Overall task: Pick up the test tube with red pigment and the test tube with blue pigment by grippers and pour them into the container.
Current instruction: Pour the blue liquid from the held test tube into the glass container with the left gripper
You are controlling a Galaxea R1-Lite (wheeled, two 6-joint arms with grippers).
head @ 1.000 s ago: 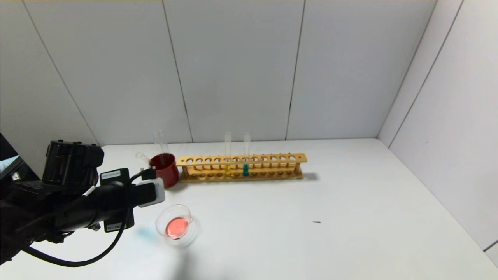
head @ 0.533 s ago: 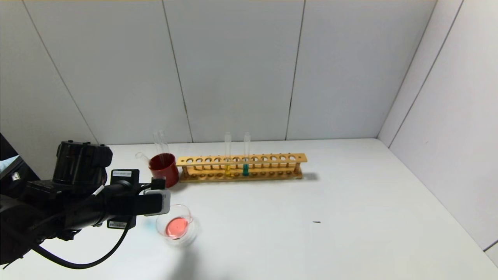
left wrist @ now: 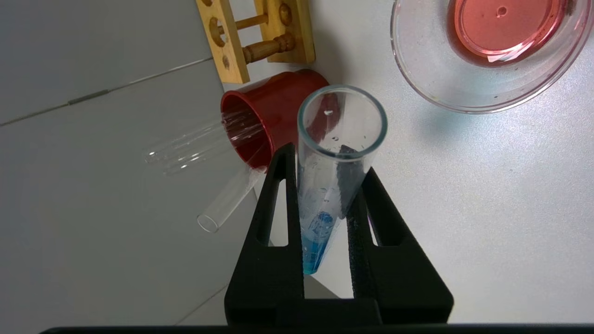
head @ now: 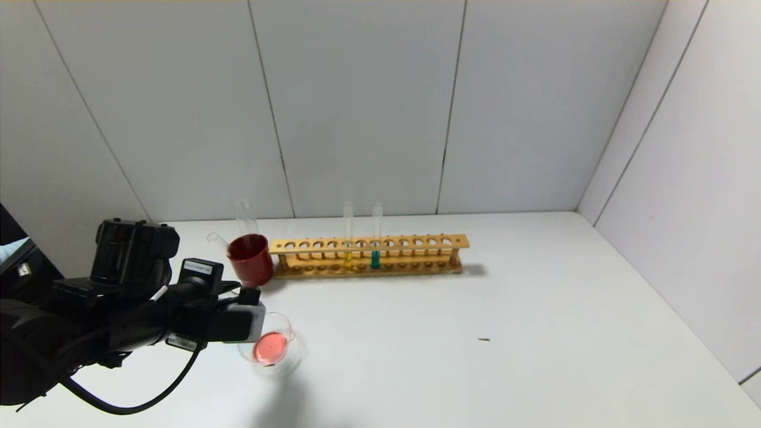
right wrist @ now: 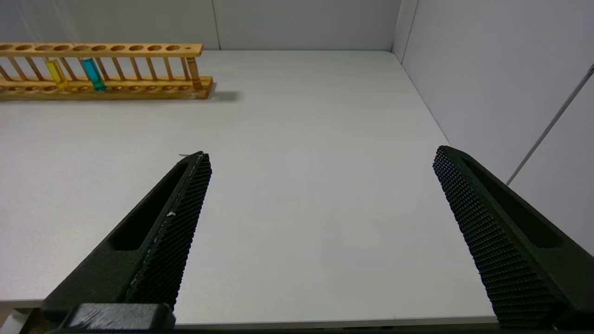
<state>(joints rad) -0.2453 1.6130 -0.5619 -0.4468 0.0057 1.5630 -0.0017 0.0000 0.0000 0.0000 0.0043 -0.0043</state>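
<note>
Left wrist view: our left gripper (left wrist: 325, 195) pinches the test tube with blue pigment (left wrist: 332, 171) beside the container (left wrist: 417, 69) near the table's left edge; red already poured, blue remains.

Clear glossy glass dish (left wrist: 487, 69), smooth wooden rack (head: 368, 257), matt white table (head: 475, 333), textured black right-gripper pads (right wrist: 185, 218).
</note>
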